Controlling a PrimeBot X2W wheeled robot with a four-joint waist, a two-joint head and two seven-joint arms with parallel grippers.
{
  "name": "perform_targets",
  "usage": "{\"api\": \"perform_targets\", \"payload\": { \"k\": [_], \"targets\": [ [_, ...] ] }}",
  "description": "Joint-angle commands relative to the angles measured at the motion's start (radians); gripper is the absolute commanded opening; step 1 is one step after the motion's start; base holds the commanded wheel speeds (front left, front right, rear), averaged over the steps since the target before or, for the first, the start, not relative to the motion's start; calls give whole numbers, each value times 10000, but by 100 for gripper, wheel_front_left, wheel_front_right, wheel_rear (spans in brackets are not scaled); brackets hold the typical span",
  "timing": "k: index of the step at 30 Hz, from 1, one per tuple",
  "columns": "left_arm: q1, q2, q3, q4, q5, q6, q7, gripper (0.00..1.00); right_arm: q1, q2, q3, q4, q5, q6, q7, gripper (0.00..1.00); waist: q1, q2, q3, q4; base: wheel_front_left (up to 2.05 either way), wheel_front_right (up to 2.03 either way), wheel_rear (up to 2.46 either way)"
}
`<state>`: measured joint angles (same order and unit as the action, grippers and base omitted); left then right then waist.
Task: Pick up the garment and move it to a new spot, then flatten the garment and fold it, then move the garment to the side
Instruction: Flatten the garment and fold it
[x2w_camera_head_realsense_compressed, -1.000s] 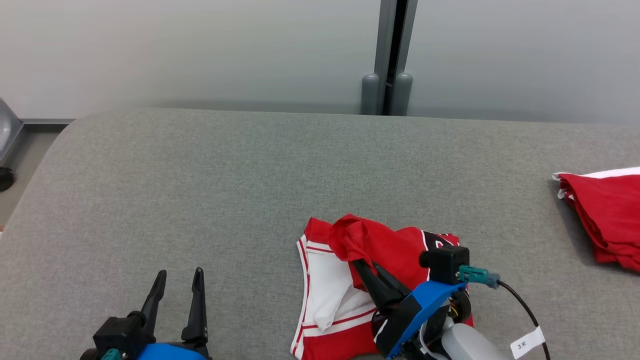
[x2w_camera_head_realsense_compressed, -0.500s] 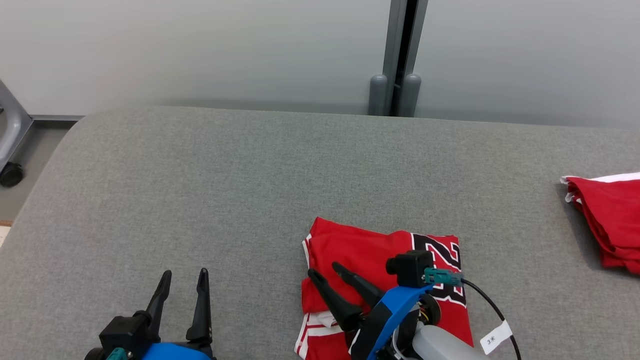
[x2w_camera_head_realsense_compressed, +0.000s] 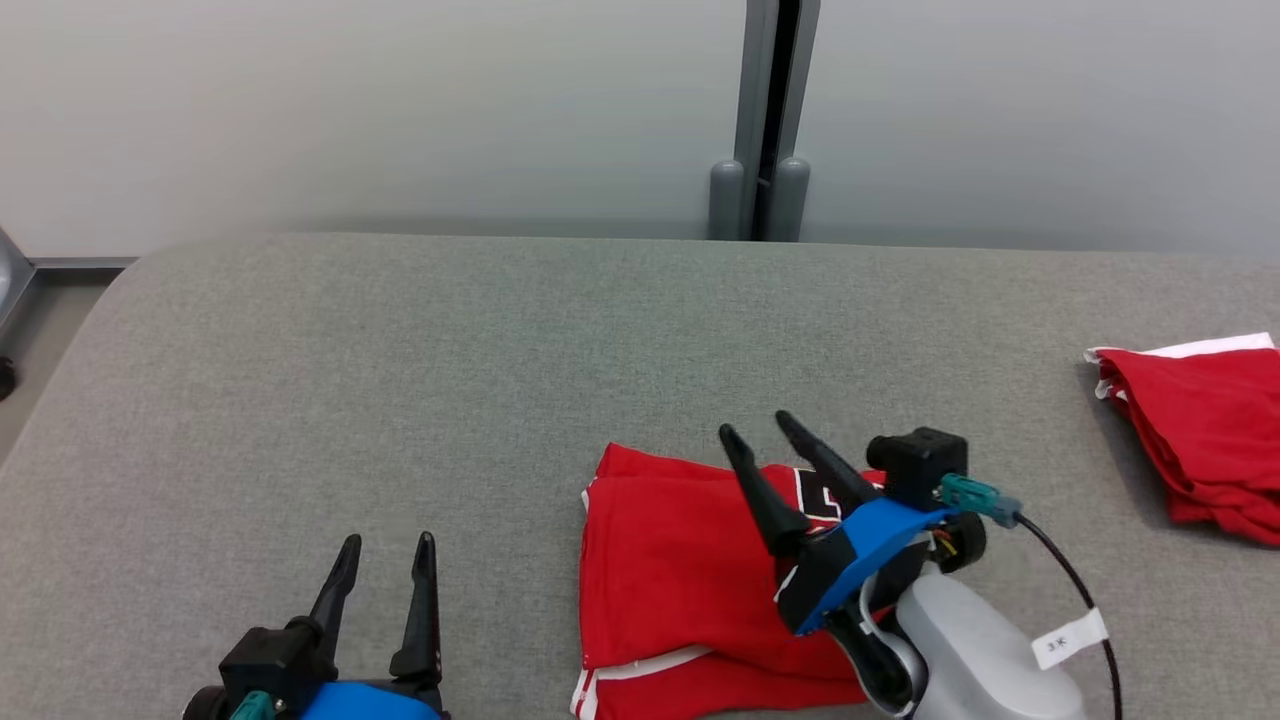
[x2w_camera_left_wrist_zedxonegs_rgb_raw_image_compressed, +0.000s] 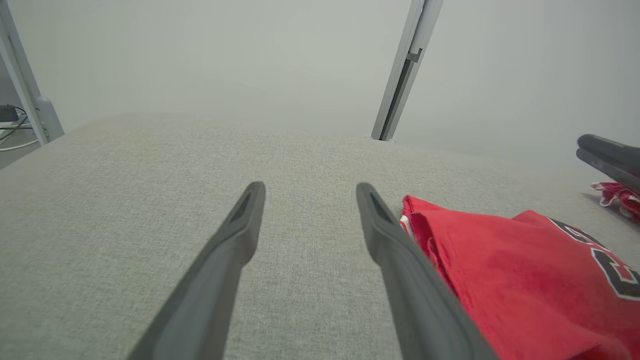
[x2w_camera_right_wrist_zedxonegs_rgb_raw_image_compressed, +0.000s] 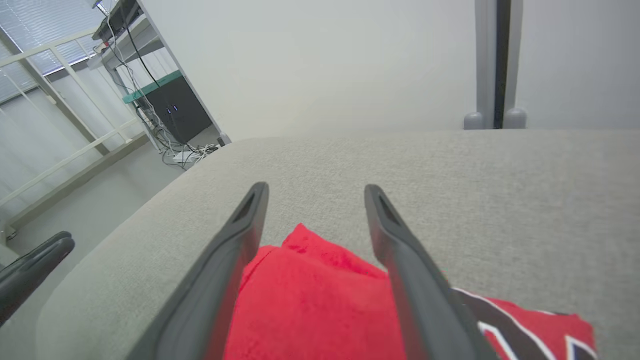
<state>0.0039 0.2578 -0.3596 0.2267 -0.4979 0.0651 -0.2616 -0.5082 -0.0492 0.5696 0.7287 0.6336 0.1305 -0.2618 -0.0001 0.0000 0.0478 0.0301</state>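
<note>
At the near left edge of the head view the left gripper (x2w_camera_head_realsense_compressed: 390, 540) hovers low over the bare surface, its 2 fingers spread with nothing between them. Just to its right lies the garment (x2w_camera_head_realsense_compressed: 670, 570), a red jersey folded into a flat packet near the front edge of the grey padded table (x2w_camera_head_realsense_compressed: 400, 350), a little right of centre. Its left edge runs straight from near to far. A white-striped hem shows along the near side, and the black-and-white printed number sits at the far right corner. The right arm covers the packet's right part, so its long axis cannot be told.

The right gripper (x2w_camera_head_realsense_compressed: 754, 423) is raised above the garment's far edge, fingers parted and empty, pointing away and slightly left. A black cable with a white tag (x2w_camera_head_realsense_compressed: 1070, 635) hangs from its wrist.

Farther off, well apart at the table's right edge, lies a second red cloth (x2w_camera_head_realsense_compressed: 1200, 430) with white trim, loosely bunched. Nothing stands between the 2. Behind the table is a pale wall with a grey vertical post (x2w_camera_head_realsense_compressed: 765, 120). The right wrist view shows a rack with cables (x2w_camera_right_wrist_zedxonegs_rgb_raw_image_compressed: 165, 105) off to the robot's left.
</note>
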Motion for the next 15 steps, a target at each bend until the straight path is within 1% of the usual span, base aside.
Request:
{"api": "perform_targets", "payload": {
  "k": [1,3,4,10,15],
  "targets": [
    [-205,-41,-11,-31,93,-33,-43,100,479,-32,-662,-239,-666,3,-29,100,1,0,-84,-108,0,0,0],
    [-279,-38,-69,58,148,-84,-43,100,882,-30,-1469,-585,-1308,3,-31,100,1,0,-156,-207,0,0,0],
    [-279,-38,-69,58,148,-84,-43,100,882,-30,-1469,-585,-1308,3,-31,100,1,0,-156,-207,0,0,0],
    [-497,9,135,252,111,-53,-44,100,2159,-26,-3437,-1644,-3044,4,-32,100,1,0,-429,-507,0,0,0],
    [-245,-217,458,208,95,71,-43,100,3147,-24,-4583,-2461,-3937,3,-33,100,1,0,-562,-703,0,0,0]
  ]
}}
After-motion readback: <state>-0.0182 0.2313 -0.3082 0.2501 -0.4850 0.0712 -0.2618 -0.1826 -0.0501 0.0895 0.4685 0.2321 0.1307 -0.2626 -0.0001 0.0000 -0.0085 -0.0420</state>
